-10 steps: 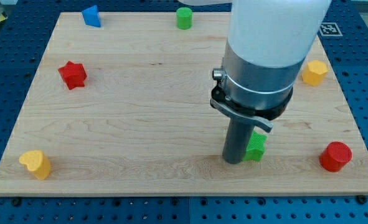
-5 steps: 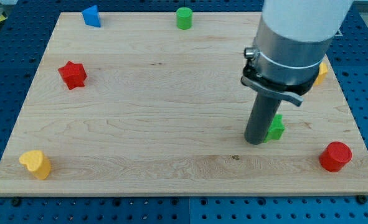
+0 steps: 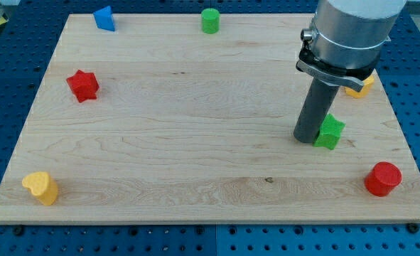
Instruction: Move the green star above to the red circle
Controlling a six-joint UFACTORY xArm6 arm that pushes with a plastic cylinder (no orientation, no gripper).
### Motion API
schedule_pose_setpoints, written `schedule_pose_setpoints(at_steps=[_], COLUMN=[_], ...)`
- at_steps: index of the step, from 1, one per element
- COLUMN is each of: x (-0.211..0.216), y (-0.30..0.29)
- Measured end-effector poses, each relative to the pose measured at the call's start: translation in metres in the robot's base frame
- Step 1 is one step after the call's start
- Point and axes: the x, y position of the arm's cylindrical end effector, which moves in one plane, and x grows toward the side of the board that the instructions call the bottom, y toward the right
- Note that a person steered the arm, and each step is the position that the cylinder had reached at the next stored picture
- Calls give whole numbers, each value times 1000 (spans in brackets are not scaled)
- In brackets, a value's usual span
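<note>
The green star (image 3: 330, 133) lies on the wooden board at the view's right, up and to the left of the red circle (image 3: 382, 178), which sits near the board's bottom right corner. My tip (image 3: 308, 139) rests on the board right against the star's left side. The arm's big grey body hangs over the board's upper right and hides part of what is behind it.
A yellow block (image 3: 358, 86) peeks out behind the arm at the right edge. A green cylinder (image 3: 210, 20) and a blue block (image 3: 104, 18) sit along the top. A red star (image 3: 82, 85) is at the left, a yellow heart (image 3: 40, 188) at the bottom left.
My tip has slid to the right and upward, pushing the green star with it. The star now lies closer to the board's right edge, above the red circle. Other blocks have not moved.
</note>
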Motion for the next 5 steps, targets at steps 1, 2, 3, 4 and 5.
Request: schedule_pose_setpoints(at_steps=[1,2,3,4,5], x=[-4,-14,-30,-30,-10], y=[-12,-21,-24,-8,27])
